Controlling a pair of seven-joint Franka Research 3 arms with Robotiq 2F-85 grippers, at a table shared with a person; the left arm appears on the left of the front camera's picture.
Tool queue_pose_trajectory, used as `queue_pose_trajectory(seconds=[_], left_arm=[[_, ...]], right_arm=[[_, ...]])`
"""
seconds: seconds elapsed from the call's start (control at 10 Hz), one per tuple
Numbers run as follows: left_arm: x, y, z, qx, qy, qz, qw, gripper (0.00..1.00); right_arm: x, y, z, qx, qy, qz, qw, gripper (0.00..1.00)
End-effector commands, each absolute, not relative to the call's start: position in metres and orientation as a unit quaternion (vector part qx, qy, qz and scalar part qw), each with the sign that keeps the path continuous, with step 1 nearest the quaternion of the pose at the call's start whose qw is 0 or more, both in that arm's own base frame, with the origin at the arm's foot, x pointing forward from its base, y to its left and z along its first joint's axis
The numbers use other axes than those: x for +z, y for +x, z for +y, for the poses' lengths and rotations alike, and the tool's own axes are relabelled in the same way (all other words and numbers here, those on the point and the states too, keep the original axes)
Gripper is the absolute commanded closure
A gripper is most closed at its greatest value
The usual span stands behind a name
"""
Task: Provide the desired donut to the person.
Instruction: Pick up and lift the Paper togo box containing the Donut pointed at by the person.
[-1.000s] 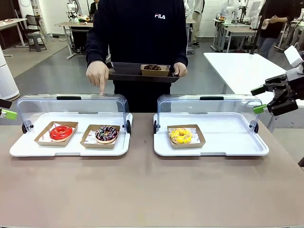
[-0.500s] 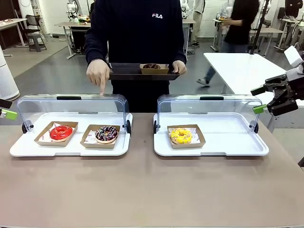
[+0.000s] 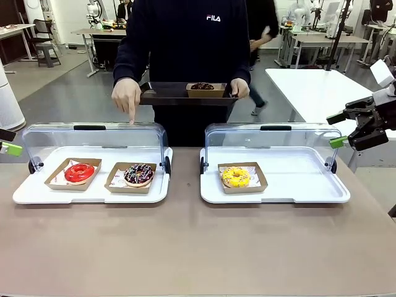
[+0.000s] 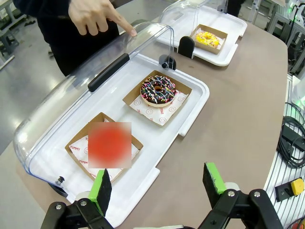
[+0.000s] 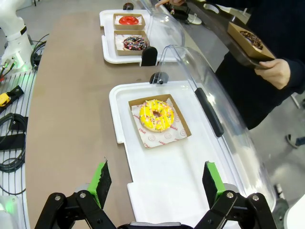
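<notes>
My left tool (image 4: 159, 183) and right tool (image 5: 155, 183) both released. Person's hand (image 3: 127, 96) points nearest chocolate donut (image 4: 157, 90); I'd grip its carton (image 4: 182, 95) rim.

White "FILA" stands on the chest of the person (image 3: 185, 43), and small red print that seems to read "YUMMY" stands on a paper liner (image 4: 80, 151); the other liners' print is too small to read.

Two white lidded plastic trays (image 3: 37, 193) (image 3: 303, 179) are counted. Four ring donuts are recorded: a red-glazed donut (image 3: 79, 172) and a chocolate sprinkled donut (image 3: 138, 174) beyond the left fingers (image 4: 101, 185), a yellow iced donut (image 3: 236, 177) beyond the right fingers (image 5: 101, 179), and a dark donut (image 3: 201, 86) on the one black serving tray (image 3: 164, 94).
</notes>
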State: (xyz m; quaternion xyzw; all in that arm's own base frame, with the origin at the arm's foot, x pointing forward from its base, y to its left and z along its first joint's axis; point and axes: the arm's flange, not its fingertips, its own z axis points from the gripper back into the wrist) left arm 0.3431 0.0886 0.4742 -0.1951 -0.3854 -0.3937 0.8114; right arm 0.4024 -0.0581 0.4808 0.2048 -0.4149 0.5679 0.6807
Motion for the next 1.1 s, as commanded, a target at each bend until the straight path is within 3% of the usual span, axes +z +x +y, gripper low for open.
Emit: queue_pose_trajectory(seconds=[0.0, 0.3, 0.8, 1.0], left_arm=[[0.472, 0.343, 0.091, -0.399, -0.198, -0.393, 0.805, 0.00], [0.474, 0.343, 0.089, -0.394, -0.195, -0.385, 0.811, 0.00], [0.438, 0.353, -0.071, -0.625, -0.041, -0.246, 0.740, 0.00], [0.407, 0.371, -0.098, -0.664, -0.035, -0.222, 0.713, 0.00]], right_arm=[[0.479, 0.403, -0.058, 0.567, 0.210, -0.422, 0.676, 0.00], [0.479, 0.403, -0.058, 0.567, 0.210, -0.422, 0.676, 0.00], [0.479, 0.403, -0.058, 0.567, 0.210, -0.422, 0.676, 0.00], [0.479, 0.403, -0.058, 0.567, 0.210, -0.422, 0.676, 0.00]])
